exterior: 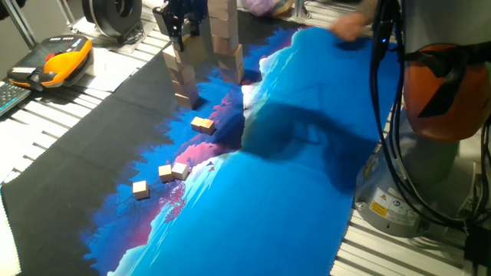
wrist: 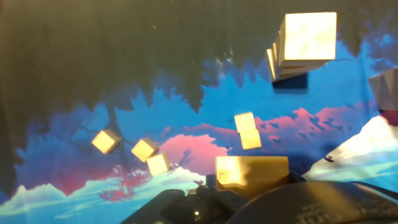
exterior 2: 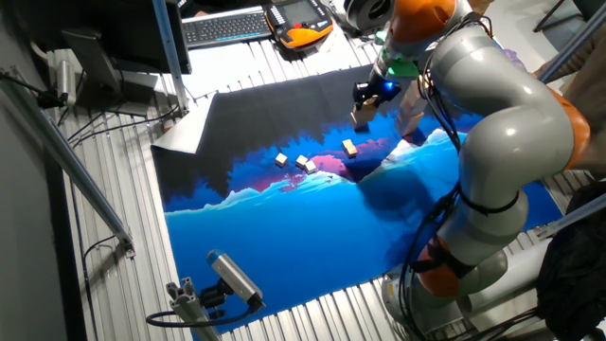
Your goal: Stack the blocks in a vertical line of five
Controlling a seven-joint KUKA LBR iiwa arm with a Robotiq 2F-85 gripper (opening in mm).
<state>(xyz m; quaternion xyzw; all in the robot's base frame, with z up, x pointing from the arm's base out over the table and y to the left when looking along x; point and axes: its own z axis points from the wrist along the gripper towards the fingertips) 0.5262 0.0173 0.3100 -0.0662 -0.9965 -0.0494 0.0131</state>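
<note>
A blue and black printed mat [exterior: 307, 153] covers our desk [exterior: 69, 107]. Our hand [exterior: 182, 23] hovers at a tall block stack [exterior: 184, 73], beside another stack [exterior: 229, 46]; it grips a block. Loose blocks [exterior: 173, 172] lie scattered nearby.

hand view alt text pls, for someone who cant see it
Looking down along the end effector, a tan block sits at its tip. A block stack rises at upper right, and five loose blocks lie on a blue and pink mat.
</note>
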